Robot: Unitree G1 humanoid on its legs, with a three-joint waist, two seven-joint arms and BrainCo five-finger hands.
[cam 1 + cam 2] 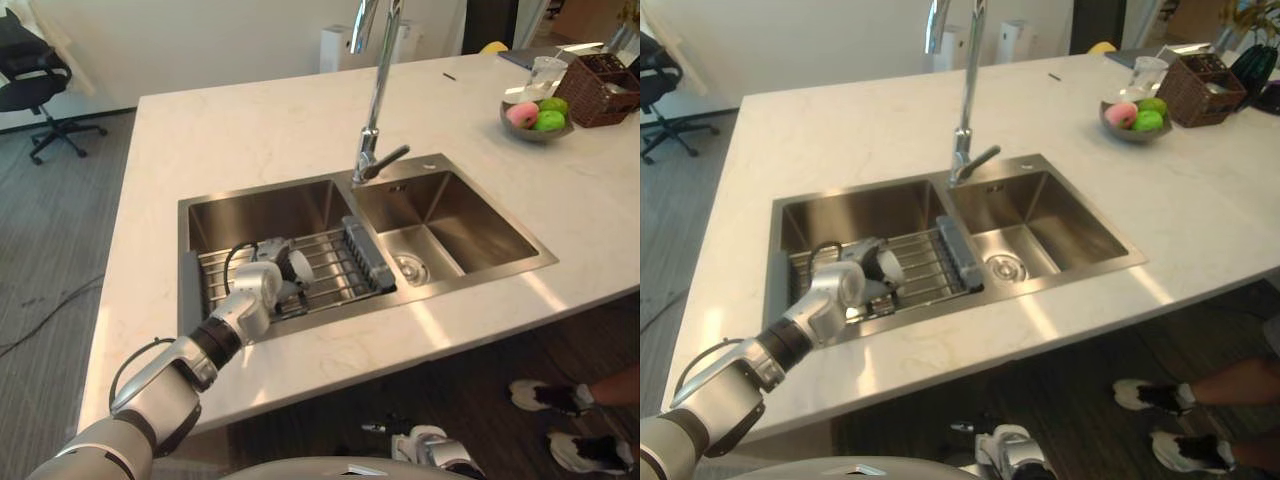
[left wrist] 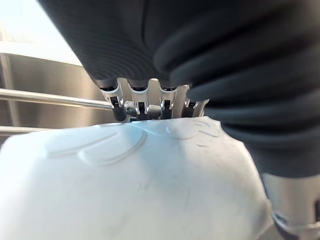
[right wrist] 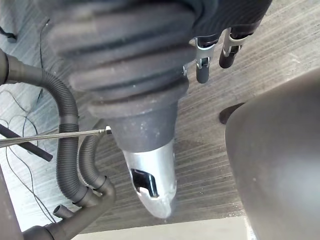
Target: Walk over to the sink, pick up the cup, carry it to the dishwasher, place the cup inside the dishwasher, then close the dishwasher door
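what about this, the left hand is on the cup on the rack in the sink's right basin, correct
No: the left hand is on the cup on the rack in the sink's left basin, as the left eye view shows.

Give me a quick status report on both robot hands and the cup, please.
Left robot hand open on the cup, at the sink rack. Right robot hand open, idle at its side. Faucet stands behind, likely clear.
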